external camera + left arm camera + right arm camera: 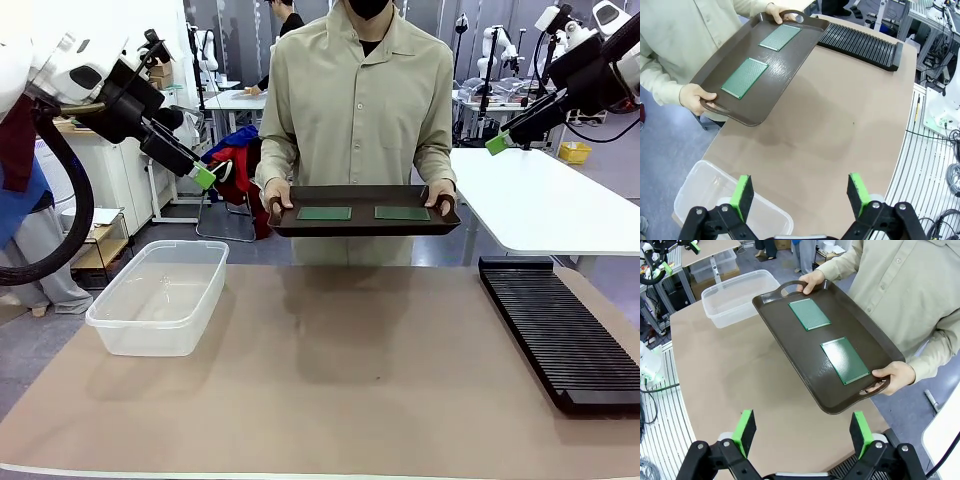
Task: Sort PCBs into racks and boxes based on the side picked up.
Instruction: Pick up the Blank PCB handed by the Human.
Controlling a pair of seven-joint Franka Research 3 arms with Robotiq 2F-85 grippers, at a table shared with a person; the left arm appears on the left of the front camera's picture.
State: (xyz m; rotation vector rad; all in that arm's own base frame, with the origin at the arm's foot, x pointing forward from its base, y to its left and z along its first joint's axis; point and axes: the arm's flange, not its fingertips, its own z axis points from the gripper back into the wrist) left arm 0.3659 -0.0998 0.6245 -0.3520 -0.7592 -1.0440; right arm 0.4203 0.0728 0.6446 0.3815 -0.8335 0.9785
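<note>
At right, rack [555, 330] cut off, PCBs [325, 213] foreshortened on tray [365, 228]

robot lab: white workbenches [545, 205], cables [951, 175]

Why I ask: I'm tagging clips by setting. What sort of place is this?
Probably a robotics lab: robot arms flank a table with a slotted black rack and clear box, a person offers green PCBs on a tray, and white workbenches stand behind.

White table [545, 205] at right, grey floor [30, 340], cluttered workshop behind, yellow crate [574, 152].
</note>
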